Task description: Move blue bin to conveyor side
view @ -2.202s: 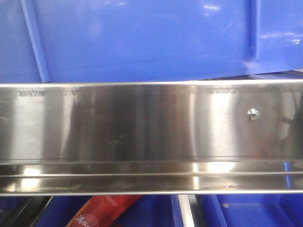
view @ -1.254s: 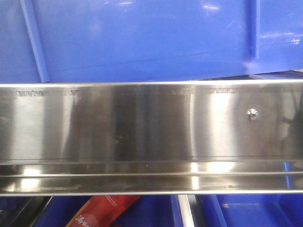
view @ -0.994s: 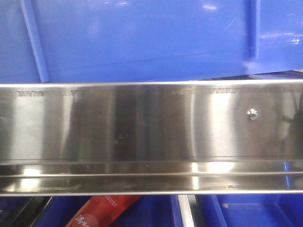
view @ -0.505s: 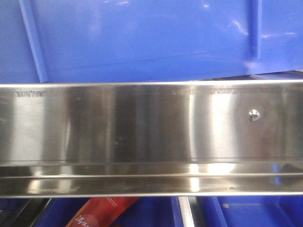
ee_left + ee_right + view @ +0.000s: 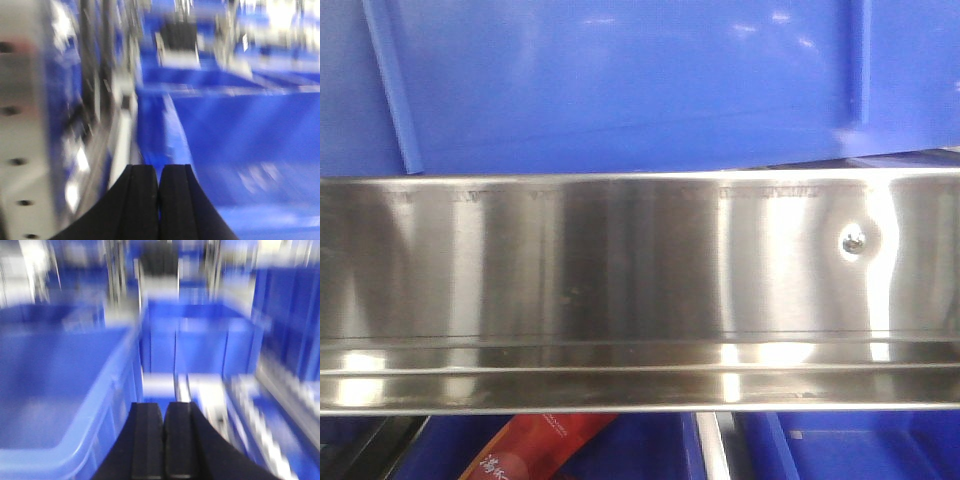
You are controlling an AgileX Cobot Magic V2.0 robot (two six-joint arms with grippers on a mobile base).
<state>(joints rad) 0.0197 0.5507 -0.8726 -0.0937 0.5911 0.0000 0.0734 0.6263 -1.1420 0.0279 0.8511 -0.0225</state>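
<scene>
Both closed and empty: left pincer (image 5: 159, 205) has the bin (image 5: 250, 150) to its right, right pincer (image 5: 164, 445) to its left.

Our left gripper (image 5: 159, 172), a pair of broad black matte fingers rising from the bottom edge of its wrist view, has the two fingers pressed flat against each other. Only a thin dark seam runs between them, with nothing that we can see caught there. They point straight ahead and taper slightly to blunt, rounded tips. Our right gripper (image 5: 163, 411), built of the same black fingers, stands likewise: pads together along a narrow seam, tips level with one another. Both wrist views are heavily smeared, so we cannot rule out a sliver of gap at either seam, but both pairs look closed.
</scene>
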